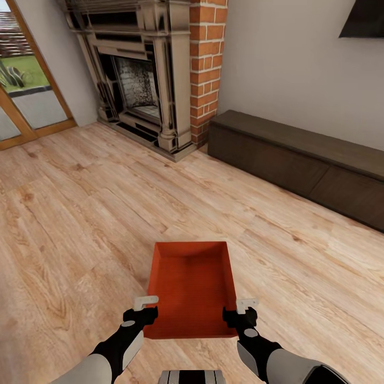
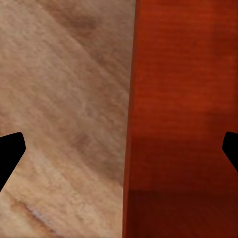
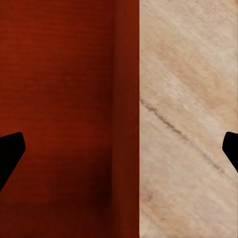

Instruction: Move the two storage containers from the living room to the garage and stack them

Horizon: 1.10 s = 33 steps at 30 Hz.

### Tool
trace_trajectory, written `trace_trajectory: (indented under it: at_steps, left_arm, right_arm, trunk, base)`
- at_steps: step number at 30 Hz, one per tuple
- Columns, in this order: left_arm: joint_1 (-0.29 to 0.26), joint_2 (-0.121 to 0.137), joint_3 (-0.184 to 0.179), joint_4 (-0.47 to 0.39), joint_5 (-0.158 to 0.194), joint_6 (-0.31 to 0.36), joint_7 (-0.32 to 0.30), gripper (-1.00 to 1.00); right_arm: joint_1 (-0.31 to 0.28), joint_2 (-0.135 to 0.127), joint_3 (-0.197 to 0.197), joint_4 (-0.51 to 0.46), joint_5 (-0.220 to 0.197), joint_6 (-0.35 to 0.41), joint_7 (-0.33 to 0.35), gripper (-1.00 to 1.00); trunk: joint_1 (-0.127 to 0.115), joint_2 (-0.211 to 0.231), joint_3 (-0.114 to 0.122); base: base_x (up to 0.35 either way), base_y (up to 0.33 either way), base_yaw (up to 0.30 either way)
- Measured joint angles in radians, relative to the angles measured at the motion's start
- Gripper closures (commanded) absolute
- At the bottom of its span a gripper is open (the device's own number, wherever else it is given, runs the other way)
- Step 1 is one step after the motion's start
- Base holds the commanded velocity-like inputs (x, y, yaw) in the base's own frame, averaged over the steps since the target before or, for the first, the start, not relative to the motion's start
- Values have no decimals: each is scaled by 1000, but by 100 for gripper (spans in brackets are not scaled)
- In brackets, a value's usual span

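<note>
Head view: one orange box [image 1: 192, 288] is straddled at its near corners by the left gripper [image 1: 143, 309] and right gripper [image 1: 242, 311], both spread wide, each set astride a side wall for a two-handed lift.

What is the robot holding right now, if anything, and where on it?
Nothing yet. Each open gripper, left and right, straddles a side wall of the storage container near its closest end, fingers apart in both wrist views.

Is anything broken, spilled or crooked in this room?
Nothing stands out. The orange-red storage container sits flat and empty on the wood-plank floor, with the left claw and right claw open, one astride each side wall. The fireplace and low dark cabinet look intact.
</note>
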Motion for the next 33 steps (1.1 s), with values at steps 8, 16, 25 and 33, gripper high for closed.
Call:
trace_trajectory:
  at_steps: [8, 16, 25, 33]
  left_arm:
    - [0, 0, 0, -1, 0, 0, 0, -100]
    - [0, 0, 0, 0, 0, 0, 0, -100]
    - [-1, 0, 0, 0, 0, 0, 0, -100]
    - [0, 0, 0, 0, 0, 0, -1, -100]
  right_arm:
    - [0, 0, 0, 0, 0, -1, 0, -100]
    - [0, 0, 0, 0, 0, -1, 0, -100]
    - [0, 0, 1, 0, 0, -1, 0, -100]
    - [0, 0, 0, 0, 0, -1, 0, -100]
  trunk:
    - [4, -7, -3]
    - [35, -63, -28]
    - [46, -84, -38]
    - [46, -84, -38]
  base:
    - [0, 0, 0]
    - [0, 0, 0]
    - [0, 0, 0]
    - [0, 0, 0]
